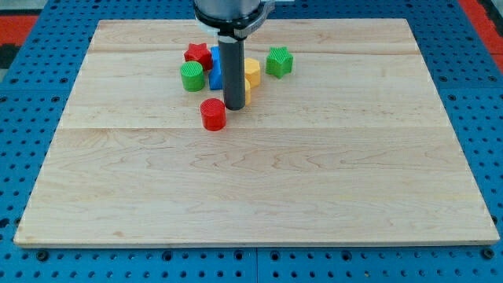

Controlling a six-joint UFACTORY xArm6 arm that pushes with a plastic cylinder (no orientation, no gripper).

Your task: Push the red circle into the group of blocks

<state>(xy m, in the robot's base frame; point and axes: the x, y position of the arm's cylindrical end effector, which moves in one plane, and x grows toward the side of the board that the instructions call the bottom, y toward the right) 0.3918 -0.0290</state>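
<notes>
Pale wooden planks are making up the surface (259,196), which is lying on a blue perforated base (23,71) that is showing along every edge. Taking the red round plastic block (213,114) as the landmark: it is sitting a little toward the view's top from the middle of the surface, standing apart from the cluster above it.

Just to the view's right of the red round block, my tip (234,107) is resting on the wood, nearly touching that block; the straight dark rod is rising from it and covering part of the cluster. This arm is carrying no grasping end effector, so no jaw state is showing.

Toward the view's top-left of the red round block, a green cylinder-like block (192,77) is standing, with a red star-shaped block (198,54) beyond it. A blue block (215,71), shape unclear, is peeking out left of the rod, and a yellow block (251,75) is showing at the rod's right. Farther to the upper right, a green star-like block (278,61) is sitting slightly apart from the yellow one.
</notes>
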